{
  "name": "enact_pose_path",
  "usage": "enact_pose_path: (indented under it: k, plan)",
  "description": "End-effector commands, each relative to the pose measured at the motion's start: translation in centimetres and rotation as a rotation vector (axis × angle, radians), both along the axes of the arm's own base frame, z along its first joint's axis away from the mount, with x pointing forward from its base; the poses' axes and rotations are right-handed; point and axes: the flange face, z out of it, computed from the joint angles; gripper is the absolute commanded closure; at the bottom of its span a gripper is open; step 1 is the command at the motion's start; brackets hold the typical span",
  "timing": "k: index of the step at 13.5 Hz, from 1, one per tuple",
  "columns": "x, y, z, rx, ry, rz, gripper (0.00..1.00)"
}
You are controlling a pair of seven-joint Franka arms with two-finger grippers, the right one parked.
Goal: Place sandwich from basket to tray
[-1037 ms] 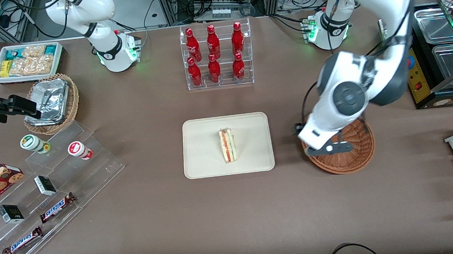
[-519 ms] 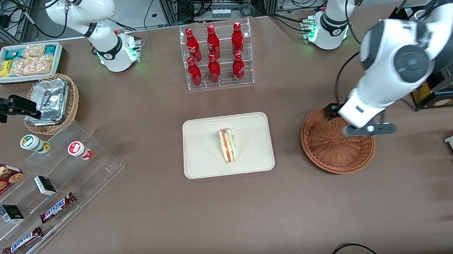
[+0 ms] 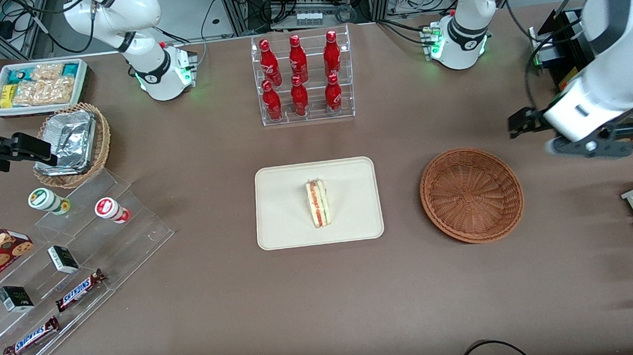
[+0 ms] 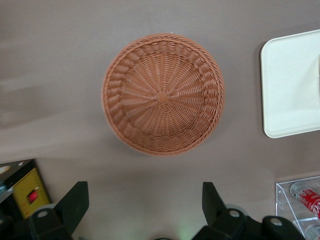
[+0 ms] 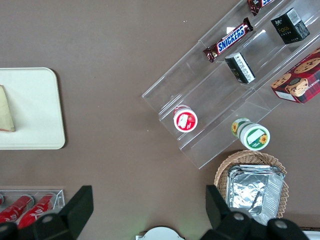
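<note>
Lying on the flat cream-beige rectangular tray [image 3: 286, 224]: small triangular white-bread sandwich [image 3: 318, 203]. Sitting empty: round reddish-brown wicker basket [image 3: 471, 194]. Hovering above desk [image 3: 303, 301], spread, carrying nothing: end effector [image 4: 145, 205]. Looking finished.

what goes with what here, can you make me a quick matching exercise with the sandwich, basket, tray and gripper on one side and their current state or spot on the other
Things:
1. sandwich
2. basket
3. tray
4. gripper

States or places:
A. open, holding nothing, raised above the table toward the working arm's end
B. lying on the tray
C. woven, reddish-brown, nothing inside it
D. cream-coloured, flat, bearing the sandwich

Pairs: 1-B, 2-C, 3-D, 4-A
</note>
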Motion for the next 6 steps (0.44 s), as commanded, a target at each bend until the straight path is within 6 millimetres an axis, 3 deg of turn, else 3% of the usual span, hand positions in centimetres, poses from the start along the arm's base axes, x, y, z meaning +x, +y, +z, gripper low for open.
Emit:
enact_pose_path:
  k: [1, 3, 6]
  plan:
    - [-0.1, 2.0, 4.2, 0.005, -0.035, -0.038, 0.00]
    - [-0.4, 2.7, 5.6, 0.074, -0.063, -0.076, 0.00]
    - [-0.7, 2.8, 5.6, 0.077, -0.034, -0.077, 0.00]
